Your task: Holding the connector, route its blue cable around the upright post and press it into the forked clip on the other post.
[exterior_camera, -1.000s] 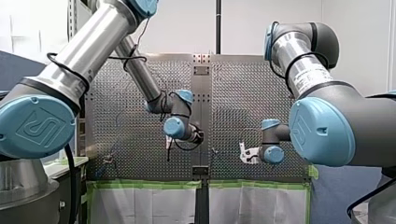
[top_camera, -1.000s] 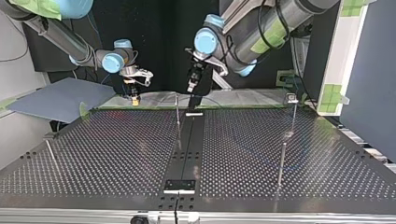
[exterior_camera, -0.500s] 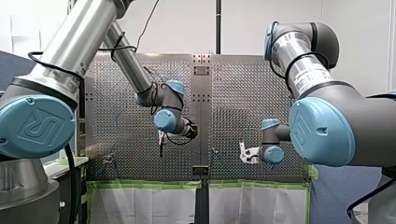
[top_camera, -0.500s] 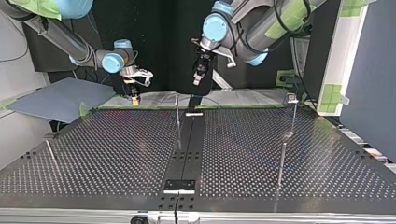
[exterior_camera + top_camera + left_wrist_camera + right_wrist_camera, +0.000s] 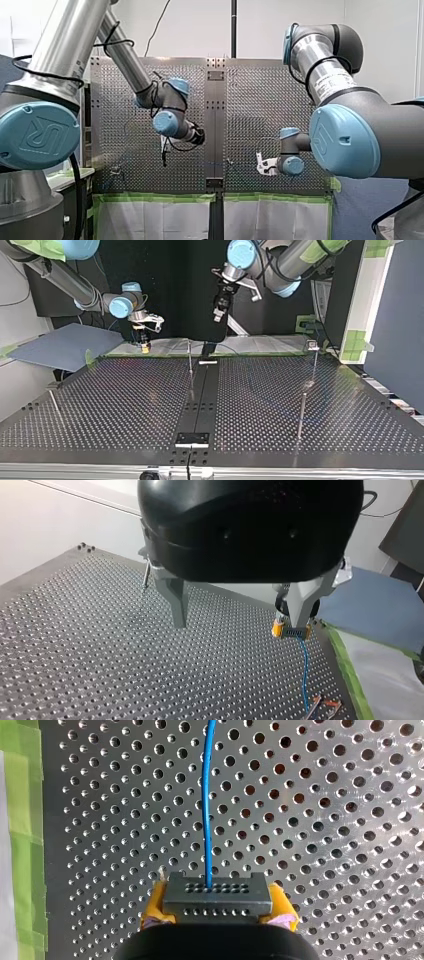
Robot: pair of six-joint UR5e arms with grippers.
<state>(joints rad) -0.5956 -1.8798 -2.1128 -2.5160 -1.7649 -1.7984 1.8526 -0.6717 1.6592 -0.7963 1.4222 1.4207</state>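
The empty, wide-open left gripper [image 5: 239, 624] has lifted away, leaving the right gripper [image 5: 218, 906] clamping the grey rectangular connector [image 5: 218, 892], its thin blue cable [image 5: 207, 795] apparently unrouted.

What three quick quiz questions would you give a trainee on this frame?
1. True or false: my left gripper holds the connector.
2. The pads of my right gripper are: A yellow, B blue, C green.
3. Fill in: the blue cable runs from the connector over the perforated ____.
Key: 1 false, my right gripper holds it; my left is open and empty. 2 A. 3 table.
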